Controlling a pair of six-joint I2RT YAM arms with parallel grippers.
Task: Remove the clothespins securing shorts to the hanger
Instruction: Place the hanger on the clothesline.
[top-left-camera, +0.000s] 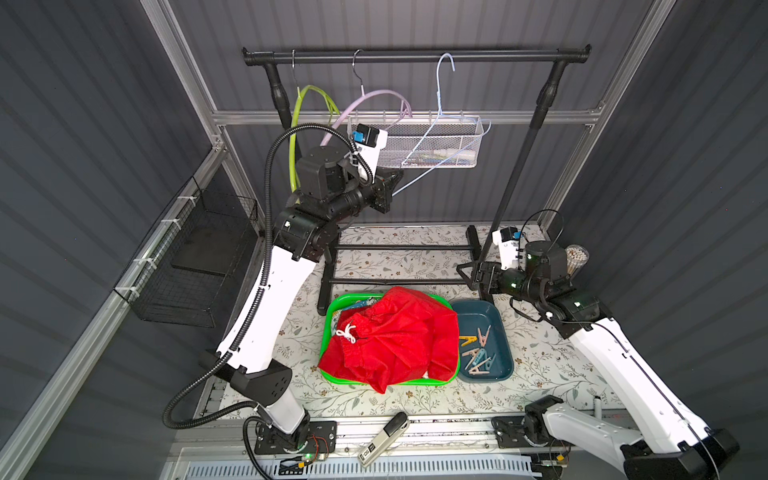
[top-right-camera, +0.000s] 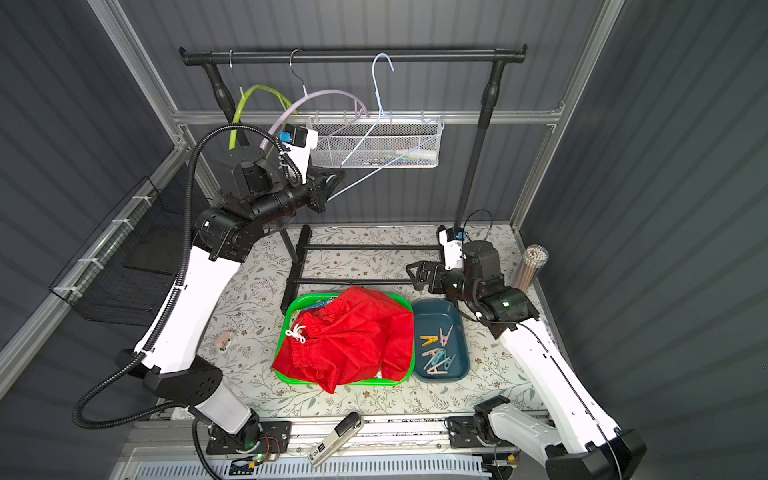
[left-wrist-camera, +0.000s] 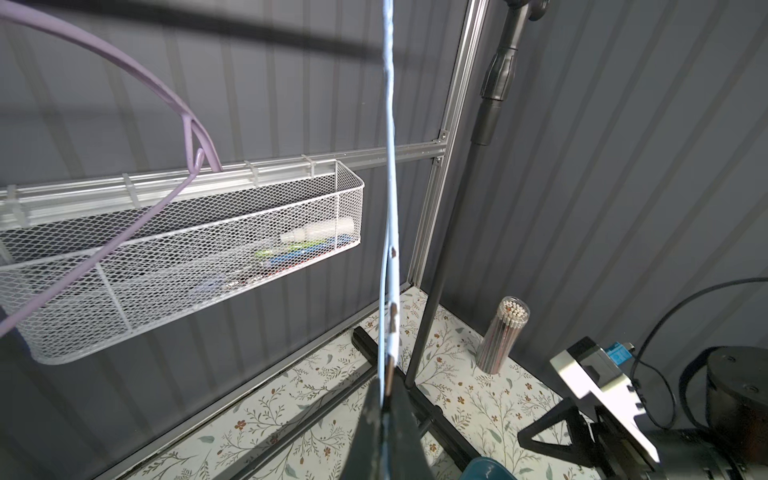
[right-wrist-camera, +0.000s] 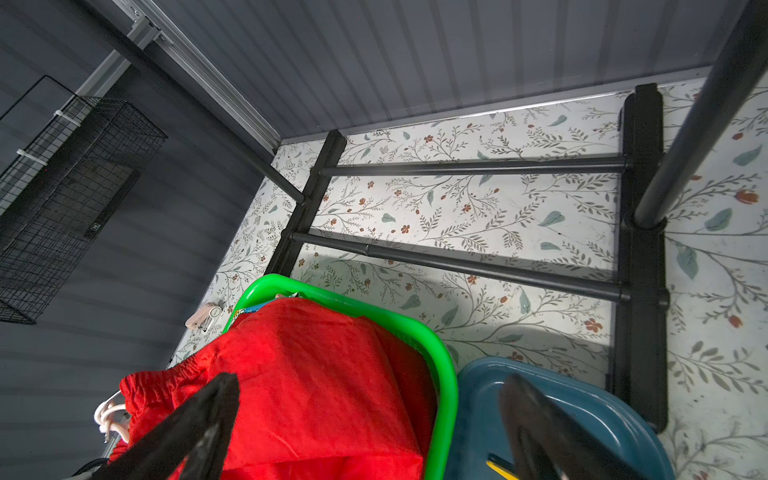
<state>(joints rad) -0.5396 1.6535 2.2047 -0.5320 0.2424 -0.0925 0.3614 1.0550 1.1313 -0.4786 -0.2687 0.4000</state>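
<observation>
A robot lab cell, walled by aluminium framing (top-left-camera: 249, 118) and grey panels (top-left-camera: 83, 104).

A white tube and some green and blue things lie in the white mesh basket (left-wrist-camera: 183, 257); the red shorts (top-left-camera: 395, 332) bury all but a sliver of another pair (top-left-camera: 352, 305); my left tool (left-wrist-camera: 387, 386) is blurred and cut off.

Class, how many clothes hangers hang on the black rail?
2. The green hanger hangs at the end above the left arm, the lilac hanger in the middle; the light blue wire hanger is only held up in front of the rail, gripped by the left hand. None looks hidden.
</observation>
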